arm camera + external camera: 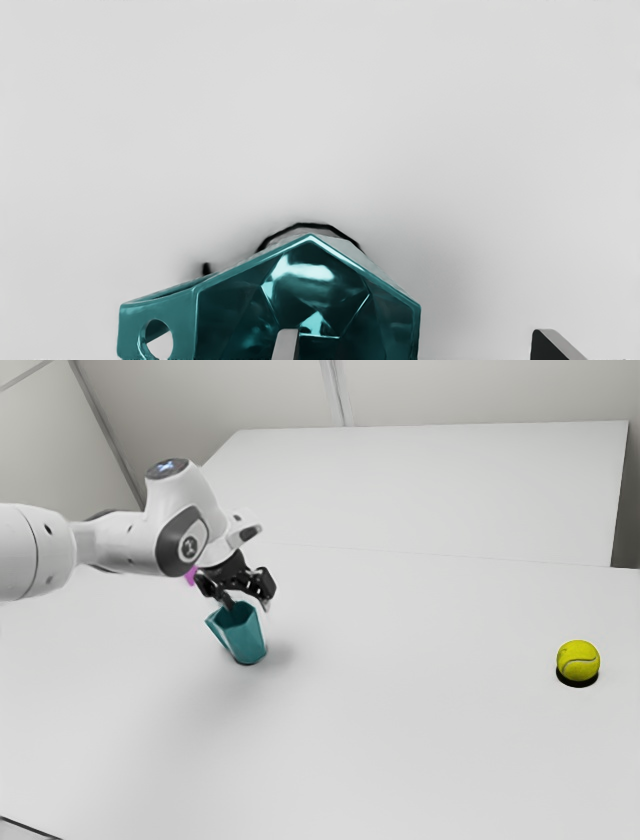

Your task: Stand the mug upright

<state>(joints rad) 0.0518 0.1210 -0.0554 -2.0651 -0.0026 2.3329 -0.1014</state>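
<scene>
In the exterior view the teal mug [240,634] stands on the table, its mouth up and its body leaning slightly toward the exterior view's left. Right above its mouth is my gripper [247,606], one finger reaching down at the opening. The wrist view looks into the faceted mug [230,310], whose handle with a round hole juts out at one side. There my gripper [412,345] is open, one fingertip inside the mug's mouth and the other outside, beyond the opposite wall from the handle, with a space between it and the wall.
A yellow tennis ball [578,660] rests on the white table [400,740] toward the exterior view's right, far from the mug. Something small and magenta [190,575] is partly hidden behind the arm.
</scene>
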